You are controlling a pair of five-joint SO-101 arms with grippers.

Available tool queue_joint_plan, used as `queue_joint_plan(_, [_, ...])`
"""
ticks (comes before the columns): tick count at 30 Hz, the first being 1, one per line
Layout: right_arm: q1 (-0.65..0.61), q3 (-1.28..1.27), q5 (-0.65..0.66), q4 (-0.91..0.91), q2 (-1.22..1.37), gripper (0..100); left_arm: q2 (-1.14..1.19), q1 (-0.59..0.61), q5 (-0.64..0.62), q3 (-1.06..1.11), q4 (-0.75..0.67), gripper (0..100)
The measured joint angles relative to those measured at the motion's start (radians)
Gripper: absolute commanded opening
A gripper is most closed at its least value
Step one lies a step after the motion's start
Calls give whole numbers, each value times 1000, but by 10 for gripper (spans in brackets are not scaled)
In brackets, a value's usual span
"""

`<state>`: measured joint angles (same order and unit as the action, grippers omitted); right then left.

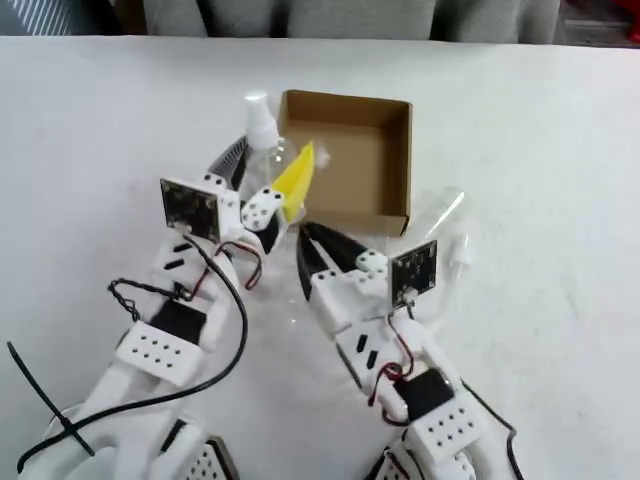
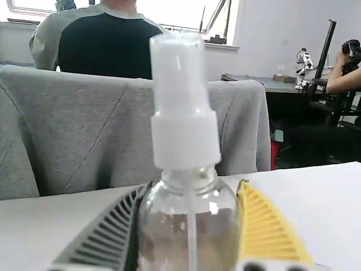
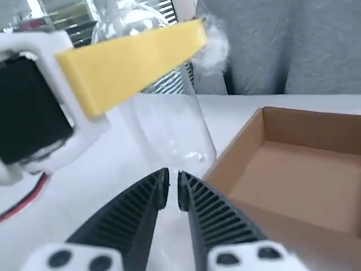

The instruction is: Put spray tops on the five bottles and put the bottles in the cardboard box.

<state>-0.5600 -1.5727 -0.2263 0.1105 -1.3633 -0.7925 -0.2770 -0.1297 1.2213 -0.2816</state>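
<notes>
The left pincer [image 1: 275,155] pinches the capped bottle [image 2: 189,237] beside the cardboard box [image 1: 350,99]; the right pincer [image 3: 172,182] is pressed almost together, empty. Clipping the box wall could knock the bottle loose.

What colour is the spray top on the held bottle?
The spray top is white; left wrist view.

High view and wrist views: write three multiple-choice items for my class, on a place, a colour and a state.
1. Where is the bottle in the left gripper, relative to the cardboard box? A inside B beside it, outside C on top
2. Its spray top is: A white B yellow C black
3. The left gripper is: A open B shut on the bottle C shut, empty
Key: B, it sits outside the box wall; A, the top shows white; B, the fingers clasp it.
</notes>
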Motion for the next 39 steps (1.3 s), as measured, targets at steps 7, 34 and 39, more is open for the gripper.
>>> queue_joint_plan(7, [143, -72, 0, 356, -261, 17, 256, 17, 0, -226, -11, 20])
queue_joint_plan(34, [293, -109, 37, 453, -422, 17, 1217, 40, 103, -727, -535, 20])
queue_joint_plan(39, [293, -109, 37, 453, -422, 17, 1298, 55, 103, -795, -535, 20])
